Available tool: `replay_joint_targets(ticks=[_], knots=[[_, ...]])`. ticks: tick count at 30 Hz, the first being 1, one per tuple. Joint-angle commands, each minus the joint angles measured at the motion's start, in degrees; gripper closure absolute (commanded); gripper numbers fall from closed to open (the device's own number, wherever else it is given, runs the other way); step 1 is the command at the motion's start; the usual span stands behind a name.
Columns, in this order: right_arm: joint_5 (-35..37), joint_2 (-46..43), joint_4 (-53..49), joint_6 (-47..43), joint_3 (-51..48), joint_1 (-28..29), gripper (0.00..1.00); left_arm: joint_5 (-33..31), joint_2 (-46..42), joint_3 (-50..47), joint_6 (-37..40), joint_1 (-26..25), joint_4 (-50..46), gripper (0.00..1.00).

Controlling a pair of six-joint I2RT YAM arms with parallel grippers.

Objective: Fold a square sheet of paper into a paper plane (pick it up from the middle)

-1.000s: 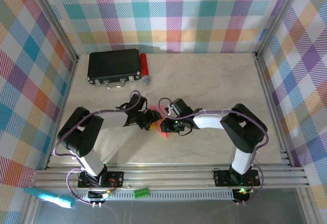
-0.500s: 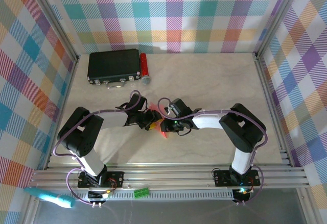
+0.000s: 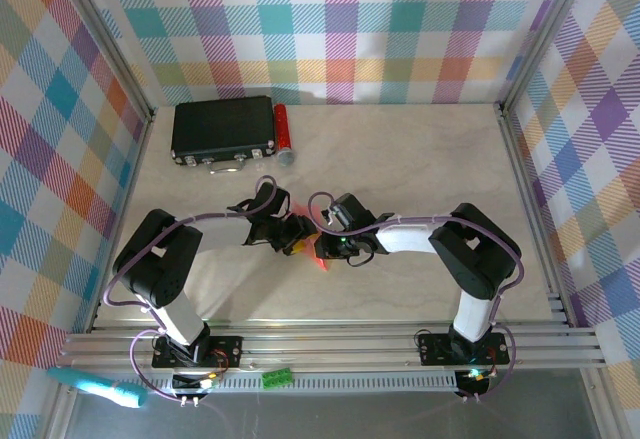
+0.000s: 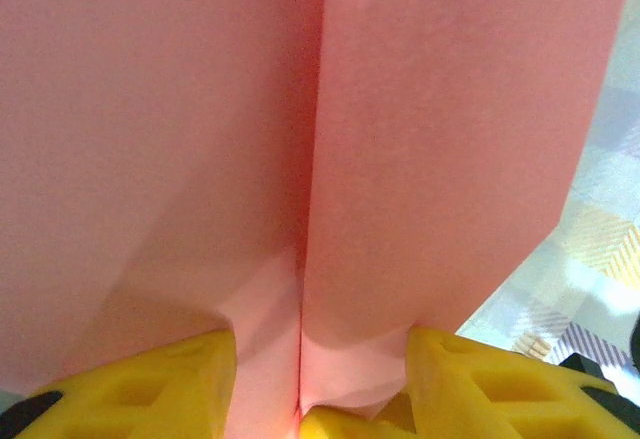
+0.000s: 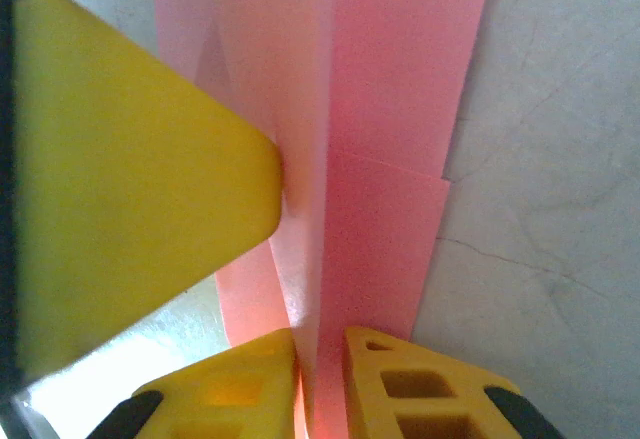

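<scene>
Above pale table (image 3: 430, 159), pinching paper (image 5: 390, 79) at its crease in right gripper (image 5: 318, 344), fingers narrow — likely sharpening the fold; straddling it with left gripper (image 4: 320, 344), half-spread, hold unclear.

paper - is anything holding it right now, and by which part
Right gripper pinches the pink paper on its raised centre fold; left gripper straddles that crease.

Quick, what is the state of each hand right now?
Left hand: half open, straddling the pink paper's crease.
Right hand: closed on the pink paper's middle fold.
</scene>
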Motion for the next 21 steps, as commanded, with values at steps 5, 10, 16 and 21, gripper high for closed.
replay_joint_targets(ticks=[5, 10, 16, 21], knots=[[1.2, -0.9, -3.5, -2.5, 0.6, 0.2, 0.82, -2.0, -3.0, 2.1, 1.7, -0.6, -8.2, 0.50], [0.6, -0.9, -4.0, -3.2, 0.7, 0.1, 0.82, -1.9, -3.2, 2.2, 2.4, 0.4, -7.3, 0.49], [0.6, -0.9, -3.9, -3.3, 1.0, 0.1, 0.82, -1.4, -1.9, 1.2, 2.4, 1.4, -5.7, 0.49], [0.4, -1.1, -3.8, -3.4, 1.4, 0.1, 0.80, -0.8, -0.4, 1.3, 2.4, 1.5, -5.4, 0.49]])
